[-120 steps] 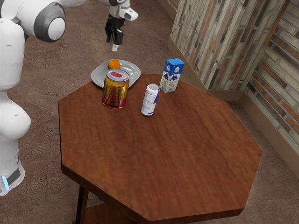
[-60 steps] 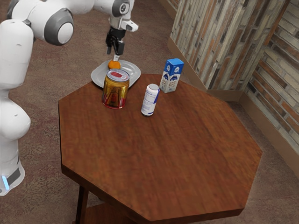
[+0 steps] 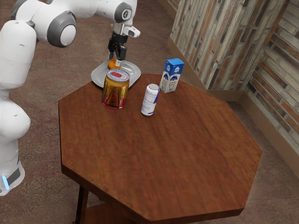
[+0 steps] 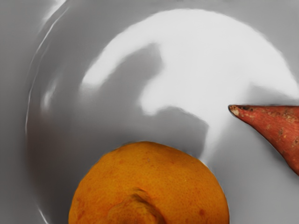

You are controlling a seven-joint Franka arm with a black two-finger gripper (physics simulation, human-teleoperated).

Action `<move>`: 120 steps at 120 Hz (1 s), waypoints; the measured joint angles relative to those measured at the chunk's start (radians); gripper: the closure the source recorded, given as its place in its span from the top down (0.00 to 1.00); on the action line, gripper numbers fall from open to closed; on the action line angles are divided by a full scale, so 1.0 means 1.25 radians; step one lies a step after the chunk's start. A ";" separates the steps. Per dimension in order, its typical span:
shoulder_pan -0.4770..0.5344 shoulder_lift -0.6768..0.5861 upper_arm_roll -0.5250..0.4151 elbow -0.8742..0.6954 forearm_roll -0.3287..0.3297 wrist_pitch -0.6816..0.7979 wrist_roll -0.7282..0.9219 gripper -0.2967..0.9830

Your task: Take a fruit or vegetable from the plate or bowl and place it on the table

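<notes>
Orange [image 4: 149,186]: one, rounded, on the plate [image 3: 134,71], close below the end effector [image 3: 115,61]. No long axis shows to be matched; the coming move seems to turn on having one finger down each side before closing.

End effector: one, pointing down, fingers set wide, no grip to be seen.

Sweet potato [image 4: 280,123]: one, red, tapered, on the plate, off to one side of the end effector; best avoided, I judge.

Tin [image 3: 116,91]: gold and red, upright, near the end effector, a likely snag on the way out.

Can [image 3: 149,100]: white, upright, farther from the end effector than the tin.

Carton [image 3: 171,77]: blue and white, upright, toward the exterior view's right from the end effector.

Bench [image 3: 163,158]: brown wood, many-sided; the lift and setting down remain.

Room: mottled floor [image 3: 145,28], slatted brick wall [image 3: 205,42].
</notes>
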 joint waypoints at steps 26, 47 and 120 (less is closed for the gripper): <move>0.000 0.013 0.000 -0.002 0.001 0.009 -0.004 0.75; -0.007 0.019 -0.001 0.004 0.002 0.024 -0.006 0.75; -0.005 0.021 0.000 -0.002 0.008 0.006 -0.009 0.75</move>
